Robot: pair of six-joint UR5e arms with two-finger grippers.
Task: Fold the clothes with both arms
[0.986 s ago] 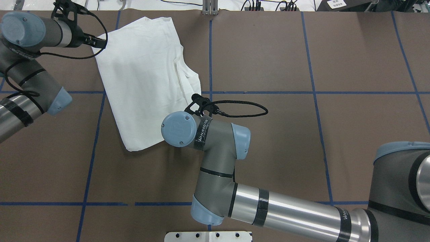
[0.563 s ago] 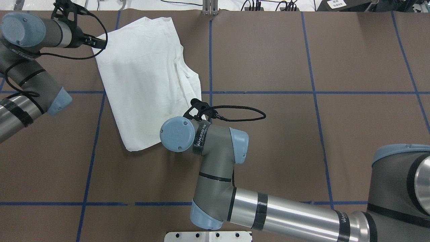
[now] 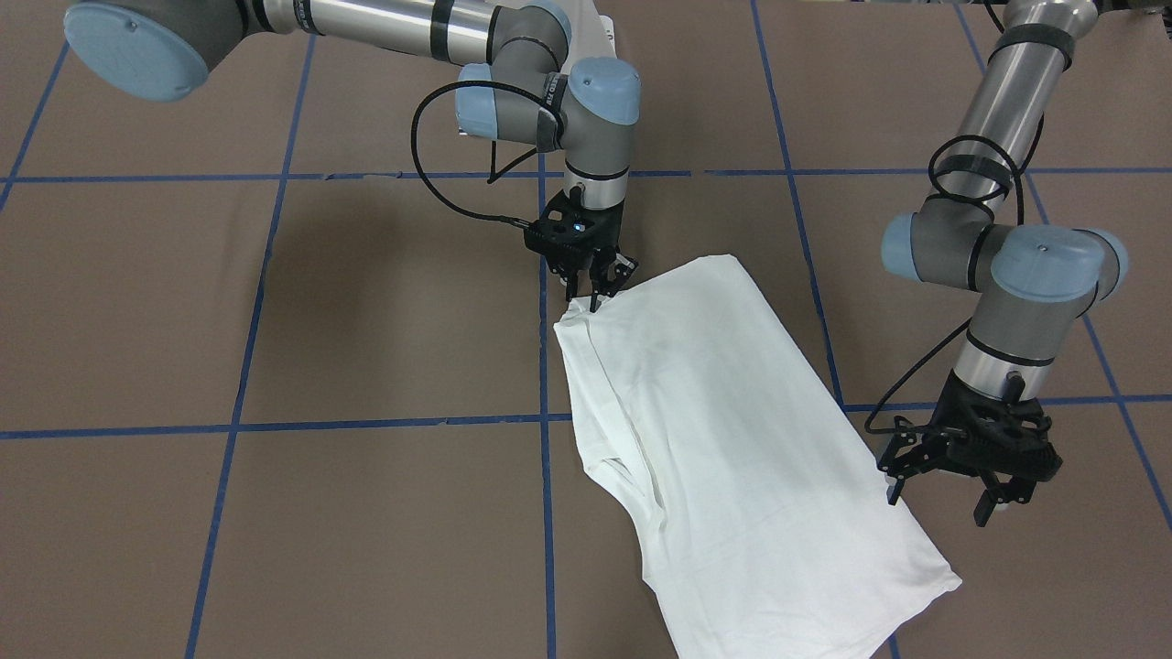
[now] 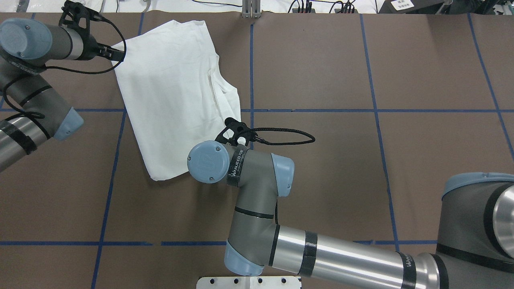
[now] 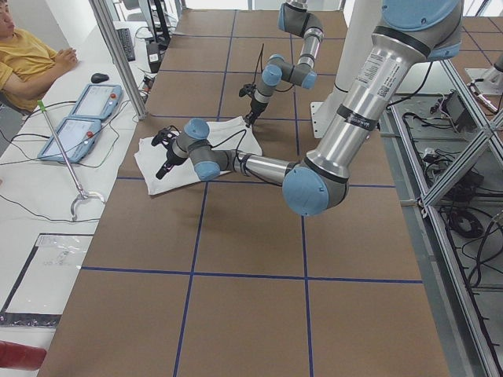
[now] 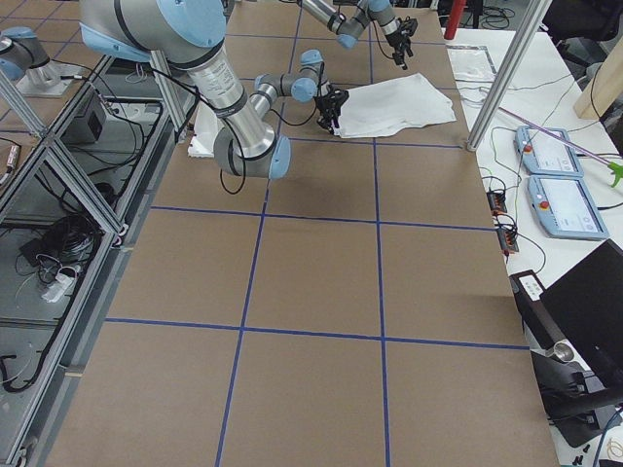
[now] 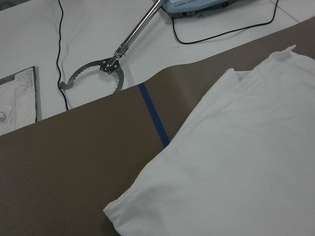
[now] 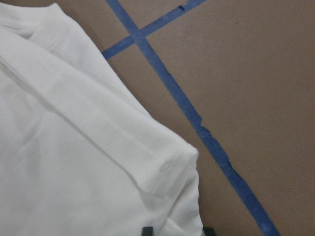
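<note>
The T-shirt [image 3: 732,421] lies flat on the brown table [image 3: 275,320]. At the right-hand corner of its robot-side edge the right gripper [image 3: 586,297] points down, fingertips slightly apart astride the hem; whether they pinch it I cannot tell. From overhead, the right arm's wrist [image 4: 209,161] hides that corner. Just beside the shirt's left edge hangs the left gripper [image 3: 937,508], fingers spread wide. Beyond the shirt lie a grabber tool [image 7: 93,73] and two pendants [image 5: 78,110].

I see a plain white shirt [image 3: 732,430] on my brown table [image 3: 137,302], gridded with blue tape [image 3: 385,423]. My left arm [image 3: 1003,101] and right arm [image 3: 385,18] are silver-grey, light-blue capped; left gripper [image 3: 938,508] and right gripper [image 3: 584,300] black.
</note>
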